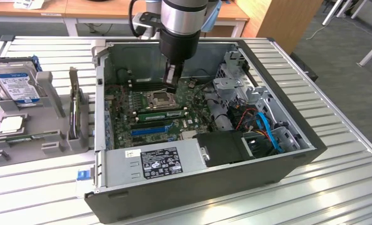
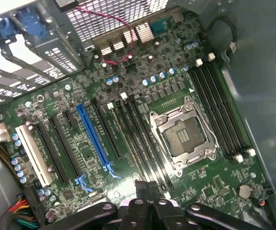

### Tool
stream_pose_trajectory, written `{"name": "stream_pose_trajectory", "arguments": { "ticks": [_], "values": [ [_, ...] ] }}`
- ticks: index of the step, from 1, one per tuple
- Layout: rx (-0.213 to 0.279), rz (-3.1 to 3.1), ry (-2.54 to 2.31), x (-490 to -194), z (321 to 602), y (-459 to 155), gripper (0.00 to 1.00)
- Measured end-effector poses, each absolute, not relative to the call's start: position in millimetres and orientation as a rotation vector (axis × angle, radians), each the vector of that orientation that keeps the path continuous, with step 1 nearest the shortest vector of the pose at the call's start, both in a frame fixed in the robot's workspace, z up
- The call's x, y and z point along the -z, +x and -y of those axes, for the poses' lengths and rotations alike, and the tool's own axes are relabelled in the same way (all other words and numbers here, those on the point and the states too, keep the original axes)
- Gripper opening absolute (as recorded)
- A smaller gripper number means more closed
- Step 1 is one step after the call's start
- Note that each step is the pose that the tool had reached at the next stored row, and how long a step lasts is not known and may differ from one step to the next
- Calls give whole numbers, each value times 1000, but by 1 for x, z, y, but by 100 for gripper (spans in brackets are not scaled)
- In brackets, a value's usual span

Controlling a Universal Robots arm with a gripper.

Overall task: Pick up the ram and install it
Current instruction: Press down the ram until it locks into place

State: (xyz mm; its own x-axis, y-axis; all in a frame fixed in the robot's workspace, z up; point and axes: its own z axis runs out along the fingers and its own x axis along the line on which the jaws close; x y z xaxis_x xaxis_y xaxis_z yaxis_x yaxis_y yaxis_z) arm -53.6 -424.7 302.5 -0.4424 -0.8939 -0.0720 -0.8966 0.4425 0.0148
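While visible below the arm outside, closed empty gripper (image 2: 150,203) above the motherboard's (image 2: 128,134) black slots (image 2: 145,143).

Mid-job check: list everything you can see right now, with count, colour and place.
computer case: one, dark grey, open on the table
table: one, silver, slatted, under everything
motherboard: one, green, inside the case
processor socket: one, silver, empty, mid-board
ram: two, green, one apparently in a slot beside the socket, one in the grey holder
hard drive: one, blue-and-white label, in grey holder, the exterior view's left
gripper: one, black, shut, above the socket
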Motion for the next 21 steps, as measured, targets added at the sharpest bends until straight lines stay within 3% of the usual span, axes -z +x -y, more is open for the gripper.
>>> {"name": "stream_pose_trajectory", "arguments": {
  "ticks": [21],
  "values": [
    [-71,-2747,-1401,-302,425,-55,10]
  ]
}}
